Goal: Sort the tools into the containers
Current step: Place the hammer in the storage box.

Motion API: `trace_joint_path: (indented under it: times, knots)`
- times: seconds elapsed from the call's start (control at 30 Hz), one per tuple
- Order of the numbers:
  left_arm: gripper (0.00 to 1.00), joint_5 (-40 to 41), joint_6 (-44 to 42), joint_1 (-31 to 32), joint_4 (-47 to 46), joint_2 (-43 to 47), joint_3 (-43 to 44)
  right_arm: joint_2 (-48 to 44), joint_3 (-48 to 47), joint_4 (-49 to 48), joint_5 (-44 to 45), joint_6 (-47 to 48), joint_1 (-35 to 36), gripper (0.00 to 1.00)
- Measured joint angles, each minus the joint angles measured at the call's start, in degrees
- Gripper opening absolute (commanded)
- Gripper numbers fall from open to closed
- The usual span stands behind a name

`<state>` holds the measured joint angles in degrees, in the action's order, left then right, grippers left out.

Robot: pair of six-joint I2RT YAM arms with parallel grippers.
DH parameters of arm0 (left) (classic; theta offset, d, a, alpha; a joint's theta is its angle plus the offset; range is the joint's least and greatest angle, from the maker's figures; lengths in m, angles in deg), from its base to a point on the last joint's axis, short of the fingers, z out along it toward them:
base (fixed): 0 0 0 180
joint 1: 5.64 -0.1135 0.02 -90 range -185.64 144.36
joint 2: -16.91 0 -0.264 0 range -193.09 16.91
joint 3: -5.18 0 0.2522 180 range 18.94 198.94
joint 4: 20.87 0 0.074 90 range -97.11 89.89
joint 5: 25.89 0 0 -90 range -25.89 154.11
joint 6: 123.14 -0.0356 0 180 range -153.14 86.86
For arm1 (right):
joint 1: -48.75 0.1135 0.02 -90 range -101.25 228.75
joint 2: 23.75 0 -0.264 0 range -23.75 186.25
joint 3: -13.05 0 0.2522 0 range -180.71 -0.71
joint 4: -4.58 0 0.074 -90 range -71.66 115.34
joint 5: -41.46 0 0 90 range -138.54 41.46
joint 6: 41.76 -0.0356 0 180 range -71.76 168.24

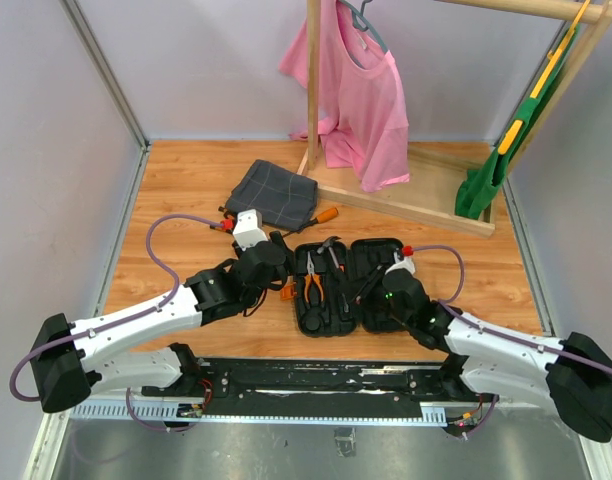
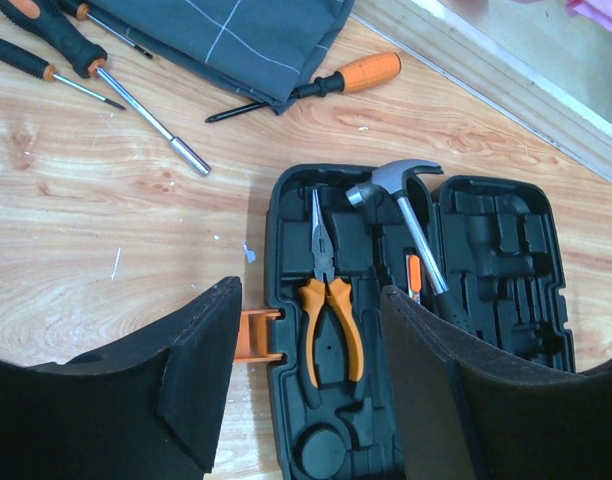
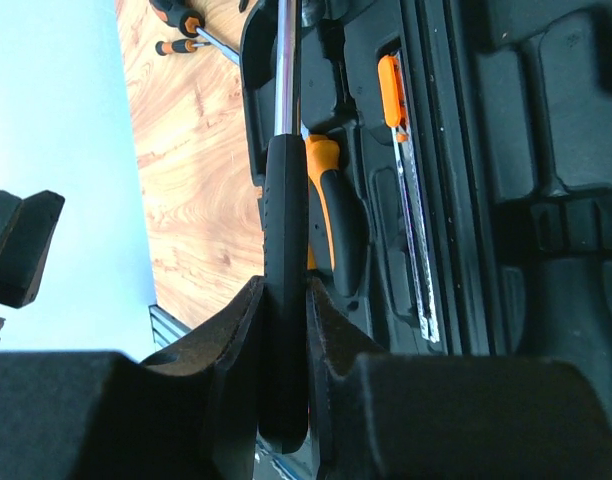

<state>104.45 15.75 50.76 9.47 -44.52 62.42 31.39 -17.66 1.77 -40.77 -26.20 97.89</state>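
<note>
Right gripper [image 1: 381, 285], centre-right in the top view, reaches over the open tool case [image 1: 316, 328], with free tabletop [image 1: 186, 190] around it. Left gripper [image 2: 311, 370], in its wrist view, hangs half open and empty above the seated pliers [image 2: 321, 240]. Right wrist view: jaws pinch the hammer [image 3: 286, 200] at its handle end, so the head may swing and catch the case's ridges.

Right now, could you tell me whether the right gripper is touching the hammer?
Touching. The right wrist view shows the right gripper closed on the hammer, both fingers pressed flat against its black handle with no gap.
</note>
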Motion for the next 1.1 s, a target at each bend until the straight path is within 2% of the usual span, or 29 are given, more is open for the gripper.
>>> trace_joint_path:
  times: [0.27,0.4,0.53,0.83,1.1]
  knots:
    - [0.61,-0.35,0.0,0.0,0.0,0.02,0.0,6.36,0.02,-7.45,-1.57,-3.26,0.0,0.02]
    - [0.61,-0.44,0.0,0.0,0.02,0.02,-0.02,7.89,0.02,-9.16,-2.19,-4.07,0.0,0.09]
    - [0.61,-0.46,0.0,0.0,0.04,0.04,-0.02,8.52,0.02,-9.57,-3.37,-4.13,0.0,0.24]
    - [0.61,-0.7,0.04,0.0,0.02,0.04,-0.2,10.08,0.17,-8.94,-6.8,-1.88,0.0,0.33]
    - [0.61,-1.7,0.04,0.0,-0.04,-0.13,-0.26,15.37,-1.57,-8.37,-11.69,2.43,0.0,0.42]
